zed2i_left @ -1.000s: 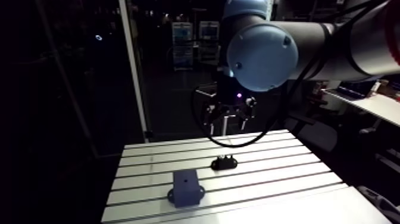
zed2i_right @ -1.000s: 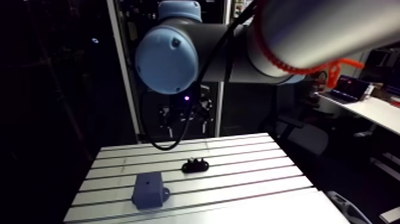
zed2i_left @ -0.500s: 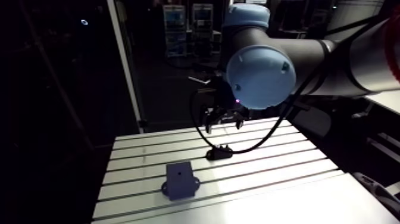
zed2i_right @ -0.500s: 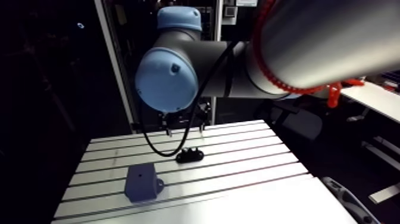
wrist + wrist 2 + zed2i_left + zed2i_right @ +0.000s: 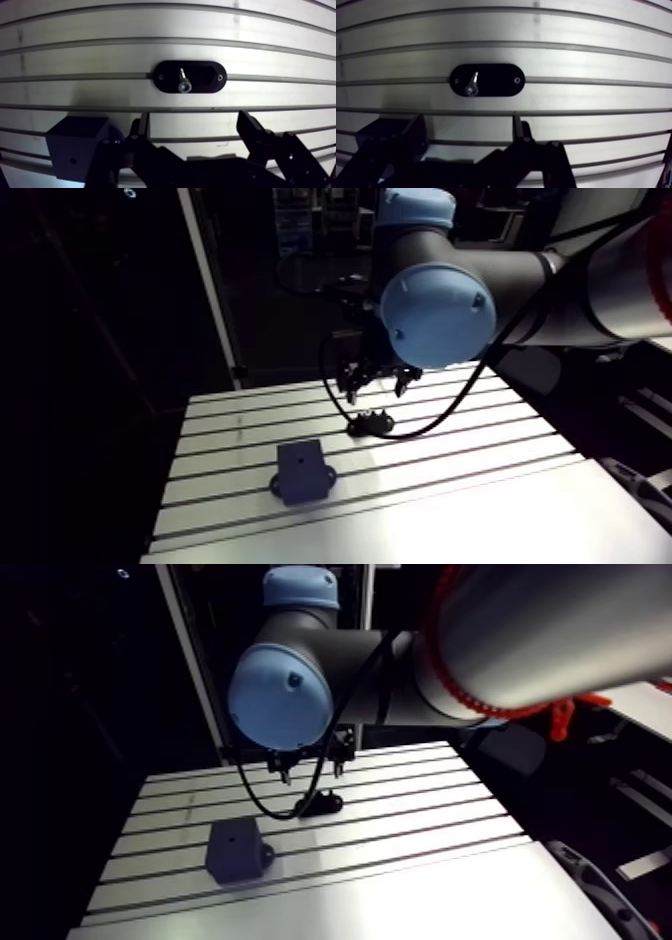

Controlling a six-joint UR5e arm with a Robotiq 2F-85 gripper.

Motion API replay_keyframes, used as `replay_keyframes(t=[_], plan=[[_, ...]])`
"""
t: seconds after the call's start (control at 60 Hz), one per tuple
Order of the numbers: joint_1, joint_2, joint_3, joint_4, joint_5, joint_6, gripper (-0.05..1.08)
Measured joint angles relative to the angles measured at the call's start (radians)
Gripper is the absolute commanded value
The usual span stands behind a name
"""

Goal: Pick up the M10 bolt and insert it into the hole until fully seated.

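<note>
The M10 bolt [image 5: 184, 82] stands head-up in a black oval holder [image 5: 205, 76] bolted to the slotted table [image 5: 100, 30]. In the wrist view the holder lies a short way ahead of my gripper [image 5: 195, 121], whose fingers [image 5: 143, 127] are spread wide and open with nothing between them. A dark block [image 5: 300, 471] with a small hole in its top sits nearer the table's front, beside the gripper's left finger in the wrist view. In the arm view my gripper [image 5: 375, 378] hangs just above the holder [image 5: 370, 424].
The aluminium table [image 5: 480, 458] has long slots running across it. A plain white strip [image 5: 450, 528] runs along its front edge. An upright pale post [image 5: 205, 278] stands behind the table's back-left corner.
The gripper has come down toward the holder and now hangs close above it. The arm camera has shifted as well; the block and holder have stayed in place on the table.
</note>
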Motion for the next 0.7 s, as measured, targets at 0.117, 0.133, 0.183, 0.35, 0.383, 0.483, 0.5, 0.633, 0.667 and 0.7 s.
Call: replay_keyframes(t=[0.117,0.133,0.183,0.35,0.383,0.483,0.5,0.633,0.667,0.7], plan=[[0.001,0.019,-0.003,-0.020,0.000,0.000,0.29],[0.001,0.021,-0.003,-0.022,0.000,0.000,0.30],[0.001,0.027,-0.005,-0.027,-0.001,0.000,0.32],[0.003,0.045,-0.008,-0.039,-0.002,0.000,0.37],[0.004,0.049,-0.008,-0.040,-0.003,0.001,0.38],[0.005,0.059,-0.008,-0.043,-0.003,0.001,0.40],[0.005,0.060,-0.008,-0.044,-0.003,0.001,0.40],[0.007,0.073,-0.009,-0.046,-0.004,0.001,0.44],[0.007,0.075,-0.009,-0.046,-0.004,0.001,0.44],[0.007,0.077,-0.009,-0.047,-0.004,0.001,0.44]])
